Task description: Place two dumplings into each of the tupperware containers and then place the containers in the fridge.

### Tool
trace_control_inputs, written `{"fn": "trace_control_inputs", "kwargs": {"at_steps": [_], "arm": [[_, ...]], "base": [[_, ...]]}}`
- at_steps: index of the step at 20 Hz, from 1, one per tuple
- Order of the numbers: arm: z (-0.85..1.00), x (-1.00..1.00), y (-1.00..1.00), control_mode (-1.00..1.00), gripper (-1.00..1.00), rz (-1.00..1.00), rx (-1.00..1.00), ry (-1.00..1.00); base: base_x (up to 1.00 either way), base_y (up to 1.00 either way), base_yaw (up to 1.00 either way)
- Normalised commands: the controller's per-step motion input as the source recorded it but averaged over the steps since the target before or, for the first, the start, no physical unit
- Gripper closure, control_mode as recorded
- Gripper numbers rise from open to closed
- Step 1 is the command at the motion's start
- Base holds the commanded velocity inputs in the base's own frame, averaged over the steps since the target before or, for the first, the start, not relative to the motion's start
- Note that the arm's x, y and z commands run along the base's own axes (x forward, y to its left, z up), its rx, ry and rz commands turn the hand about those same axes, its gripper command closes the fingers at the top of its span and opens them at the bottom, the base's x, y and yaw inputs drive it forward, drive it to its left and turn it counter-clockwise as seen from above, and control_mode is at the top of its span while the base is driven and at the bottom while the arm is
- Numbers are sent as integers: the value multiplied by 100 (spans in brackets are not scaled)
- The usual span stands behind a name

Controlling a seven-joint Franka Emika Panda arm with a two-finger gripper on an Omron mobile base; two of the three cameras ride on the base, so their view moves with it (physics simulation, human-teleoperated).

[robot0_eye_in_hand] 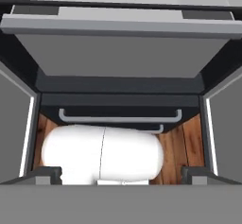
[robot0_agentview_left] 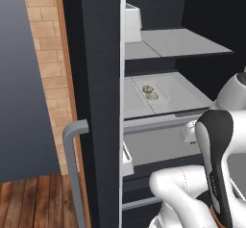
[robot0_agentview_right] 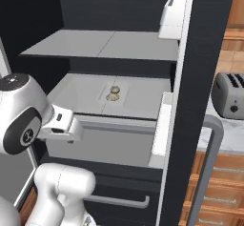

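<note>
Two dumplings lie side by side in a shallow tupperware container on the fridge's middle shelf, near its centre. From the right base view the container is faint against the pale shelf, so its outline is hard to make out there. Above it sits another grey shelf, and below it a pale drawer fronts the compartment. The fridge doors stand open; the left door carries a grey bar handle. The claw points down at the lower fridge front, its fingertips spread wide with nothing between them. A toaster stands on the tabletop at right.
</note>
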Motion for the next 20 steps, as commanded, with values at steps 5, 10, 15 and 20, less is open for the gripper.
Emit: {"fn": "trace_control_inputs", "kwargs": {"at_steps": [5,10,15,20], "arm": [[6,-12,2,-100,-100,-7,0,0],[7,-1,9,-100,-100,-6,0,0],[5,-16,0,100,-100,0,0,0],[0,0,0,100,-100,0,0,0]], "base": [[0,0,0],[0,0,0],[-26,0,0],[-97,0,-10]]}}
